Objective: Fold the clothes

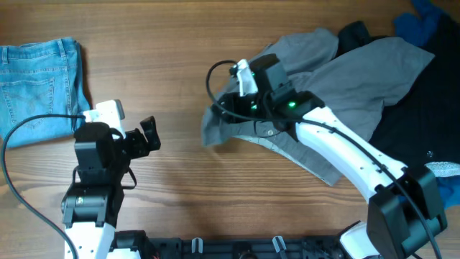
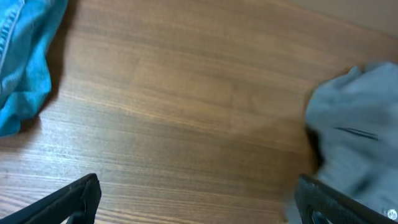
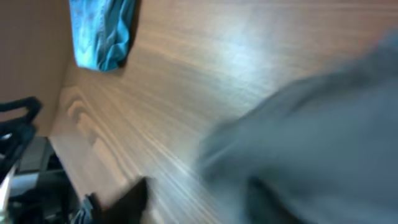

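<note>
The clothes, a grey shirt [image 1: 381, 72], lie crumpled at the back right, one end bunched toward the table's middle [image 1: 214, 128]. My right gripper [image 1: 228, 101] hovers over that bunched end. In the blurred right wrist view its jaws stand apart, so the right gripper [image 3: 199, 193] is open, and grey cloth [image 3: 311, 112] lies around the right-hand finger. My left gripper [image 1: 147, 135] stays open above bare wood at the front left. From the left wrist camera the left gripper [image 2: 199, 182] holds nothing, and the grey cloth [image 2: 360, 137] is to its right.
Folded light-blue jeans [image 1: 36, 79] lie at the back left corner and also show as jeans [image 2: 25, 62] in the left wrist view. A black garment [image 1: 417, 122] and a blue one [image 1: 424, 21] lie at the right, partly under the grey shirt.
</note>
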Tool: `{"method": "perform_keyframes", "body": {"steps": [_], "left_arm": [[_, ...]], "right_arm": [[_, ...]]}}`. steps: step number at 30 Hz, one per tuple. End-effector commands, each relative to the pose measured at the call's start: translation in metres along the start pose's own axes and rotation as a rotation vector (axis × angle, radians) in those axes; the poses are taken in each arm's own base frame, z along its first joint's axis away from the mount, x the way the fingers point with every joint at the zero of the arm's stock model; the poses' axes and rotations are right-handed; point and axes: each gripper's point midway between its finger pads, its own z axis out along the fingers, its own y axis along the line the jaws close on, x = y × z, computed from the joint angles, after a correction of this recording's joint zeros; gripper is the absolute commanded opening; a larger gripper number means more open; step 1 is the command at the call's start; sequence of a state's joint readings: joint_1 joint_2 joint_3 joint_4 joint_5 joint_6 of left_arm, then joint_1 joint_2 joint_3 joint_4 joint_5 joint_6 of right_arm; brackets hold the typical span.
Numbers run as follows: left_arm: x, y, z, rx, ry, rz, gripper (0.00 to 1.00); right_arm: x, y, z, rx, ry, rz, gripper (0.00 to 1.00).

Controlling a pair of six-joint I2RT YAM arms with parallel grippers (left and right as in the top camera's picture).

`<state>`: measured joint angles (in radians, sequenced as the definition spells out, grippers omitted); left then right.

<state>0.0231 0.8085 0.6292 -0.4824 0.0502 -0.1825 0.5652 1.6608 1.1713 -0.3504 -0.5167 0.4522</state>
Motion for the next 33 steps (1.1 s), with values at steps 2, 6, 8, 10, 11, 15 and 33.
{"method": "perform_keyframes", "body": {"steps": [2, 6, 8, 10, 11, 15, 33], "left_arm": [[-0.001, -0.008, 0.007, 0.048, 0.030, -0.016, 1.00], [0.000, -0.040, 0.014, 0.230, 0.069, -0.063, 1.00], [0.004, -0.043, 0.021, 0.247, 0.109, -0.156, 1.00], [0.014, -0.040, 0.032, 0.224, 0.171, -0.270, 1.00], [0.022, -0.038, 0.040, 0.205, 0.212, -0.328, 1.00], [0.051, -0.048, 0.068, 0.256, 0.371, -0.406, 1.00], [0.131, -0.140, 0.143, 0.411, 0.606, -0.514, 0.26]], "right_arm": [[-0.005, 0.001, -0.006, -0.031, 0.001, -0.056, 1.00], [-0.027, -0.063, -0.049, 0.145, -0.083, 0.088, 1.00], [-0.029, -0.090, -0.075, 0.225, -0.109, 0.153, 1.00], [-0.026, -0.116, -0.103, 0.323, -0.127, 0.193, 1.00], [-0.021, -0.133, -0.122, 0.397, -0.136, 0.227, 1.00], [0.004, -0.175, -0.180, 0.637, -0.144, 0.338, 1.00], [0.028, -0.185, -0.196, 0.681, -0.080, 0.399, 1.00]]}}
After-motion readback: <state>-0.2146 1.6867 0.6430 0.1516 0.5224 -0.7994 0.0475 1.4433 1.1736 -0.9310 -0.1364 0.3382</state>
